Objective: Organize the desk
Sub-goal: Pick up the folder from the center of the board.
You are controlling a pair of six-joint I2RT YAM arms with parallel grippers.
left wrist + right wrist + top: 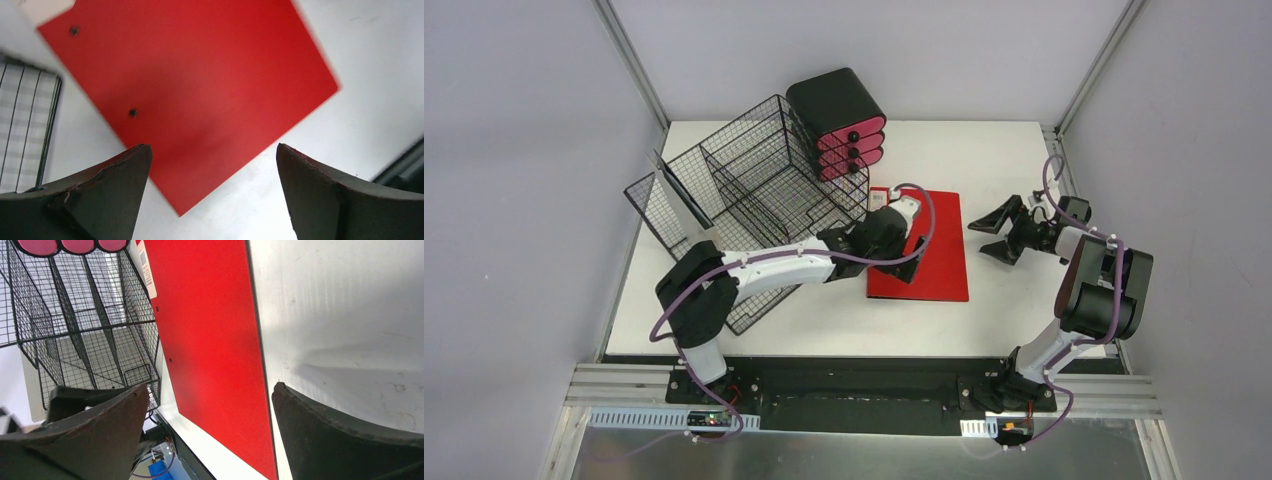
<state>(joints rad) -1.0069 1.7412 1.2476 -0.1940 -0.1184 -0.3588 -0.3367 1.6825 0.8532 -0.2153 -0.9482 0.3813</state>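
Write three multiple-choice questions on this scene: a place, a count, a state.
1. Where is the red folder? A) flat on the desk, beside the wire rack; B) inside the rack; C) held in the air.
2. How many pink drawers on the drawer unit? A) one; B) five; C) three.
3. The left gripper is: A) shut on the folder; B) open above the folder; C) out of view.
Key: 1A, it lies on the tabletop; 2C, three pink fronts show; 3B, jaws apart over red.

Probably a lab test cell: grey panels (514, 150) enclosing white desk (984, 160).
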